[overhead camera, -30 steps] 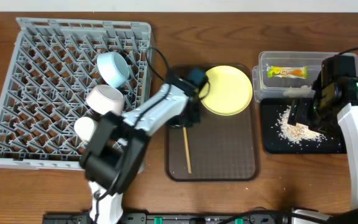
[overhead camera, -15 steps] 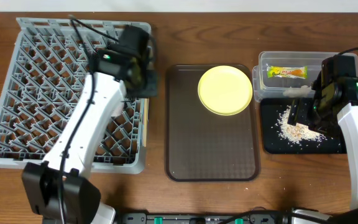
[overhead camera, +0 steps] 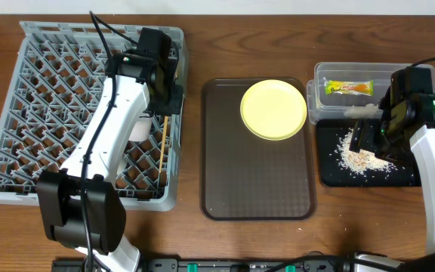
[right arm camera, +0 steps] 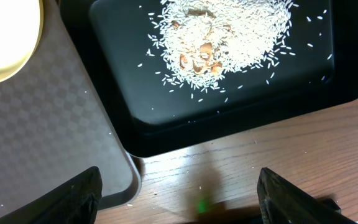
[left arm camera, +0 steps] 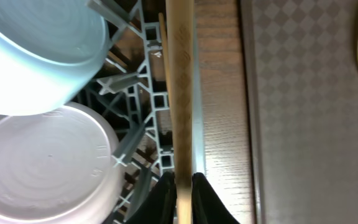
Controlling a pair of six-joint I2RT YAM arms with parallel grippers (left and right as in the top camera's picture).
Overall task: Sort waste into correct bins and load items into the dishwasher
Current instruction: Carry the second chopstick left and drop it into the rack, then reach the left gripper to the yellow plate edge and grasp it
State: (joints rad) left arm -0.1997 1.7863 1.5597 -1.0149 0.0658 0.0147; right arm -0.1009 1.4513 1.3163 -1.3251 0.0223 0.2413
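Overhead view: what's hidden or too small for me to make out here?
- Blue cup and white cup: the left arm largely covers them; the left wrist view shows them.
- Wrapper in clear bin: print too small to read.
- Chopstick: top end hidden under left pincer.

The brown tray (overhead camera: 255,181) lies bare below the yellow plate (overhead camera: 273,109), open to approach from above. In the rack (overhead camera: 44,113), the blue cup (left arm camera: 36,56) and white cup (left arm camera: 48,162) crowd the right edge beside the chopstick (left arm camera: 180,93).
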